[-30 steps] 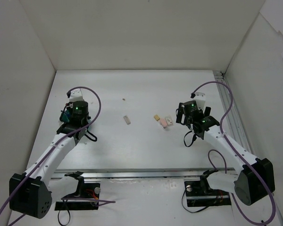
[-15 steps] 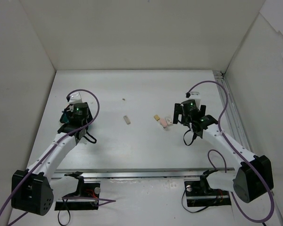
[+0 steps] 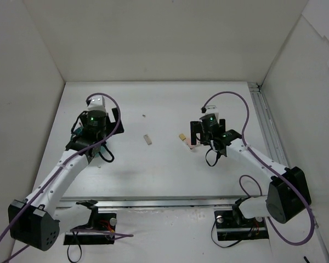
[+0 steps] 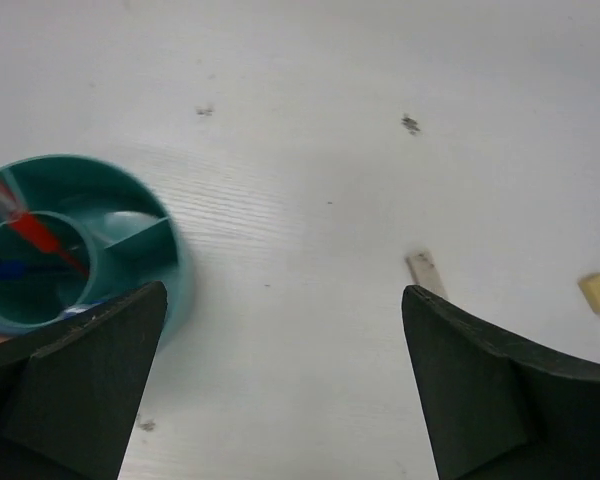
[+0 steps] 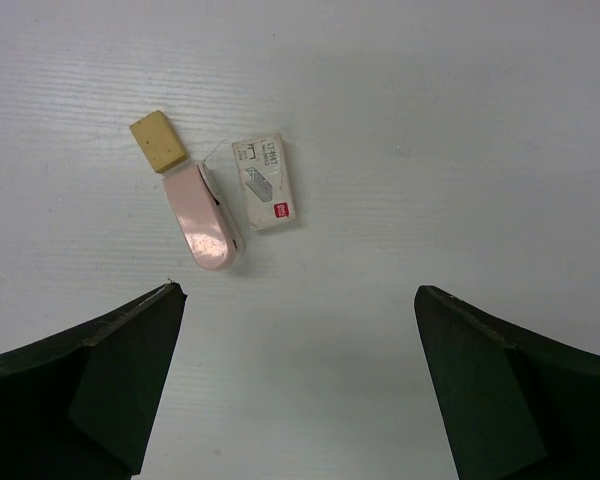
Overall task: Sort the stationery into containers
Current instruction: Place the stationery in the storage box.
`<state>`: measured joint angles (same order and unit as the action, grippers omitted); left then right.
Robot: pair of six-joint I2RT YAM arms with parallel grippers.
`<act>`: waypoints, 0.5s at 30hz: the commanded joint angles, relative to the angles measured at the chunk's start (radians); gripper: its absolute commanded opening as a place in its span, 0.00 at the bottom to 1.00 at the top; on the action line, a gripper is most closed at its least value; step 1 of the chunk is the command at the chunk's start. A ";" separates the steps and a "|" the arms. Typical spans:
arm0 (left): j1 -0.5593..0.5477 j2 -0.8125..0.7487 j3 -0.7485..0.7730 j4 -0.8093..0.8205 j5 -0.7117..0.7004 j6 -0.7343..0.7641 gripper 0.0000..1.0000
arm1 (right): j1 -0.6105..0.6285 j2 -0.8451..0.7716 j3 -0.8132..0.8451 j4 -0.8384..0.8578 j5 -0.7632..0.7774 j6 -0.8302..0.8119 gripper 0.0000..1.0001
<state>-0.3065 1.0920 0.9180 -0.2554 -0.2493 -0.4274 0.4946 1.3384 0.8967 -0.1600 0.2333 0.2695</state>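
**Left and right arms over the white bench (image 5: 430,120).** We show the left gripper (image 4: 282,295) with its jaws spread wide and holding nothing. At the left of the bench stands the round teal plastic cup (image 4: 130,180). Its inner cylinder (image 4: 30,300) holds a red pen (image 4: 40,235) and a blue pen (image 4: 5,268).

The right gripper (image 5: 298,292), its jaws equally wide and empty, hovers above three things. A tan block eraser (image 5: 159,141) lies just beside a glossy pink oblong piece (image 5: 203,215). A white printed staple box (image 5: 263,182) lies to the right of that piece. A small pale strip (image 4: 425,272) lies between the arms.
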 commanded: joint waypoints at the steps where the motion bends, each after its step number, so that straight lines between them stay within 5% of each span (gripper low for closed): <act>1: -0.052 0.086 0.093 0.002 0.108 -0.013 1.00 | 0.001 0.005 0.070 0.053 0.021 0.030 0.98; 15: -0.261 0.606 0.380 -0.160 0.150 -0.204 1.00 | -0.060 0.005 0.034 0.050 0.087 0.212 0.98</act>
<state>-0.5621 1.6859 1.2278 -0.3779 -0.0933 -0.5564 0.4583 1.3403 0.9195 -0.1444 0.2825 0.4198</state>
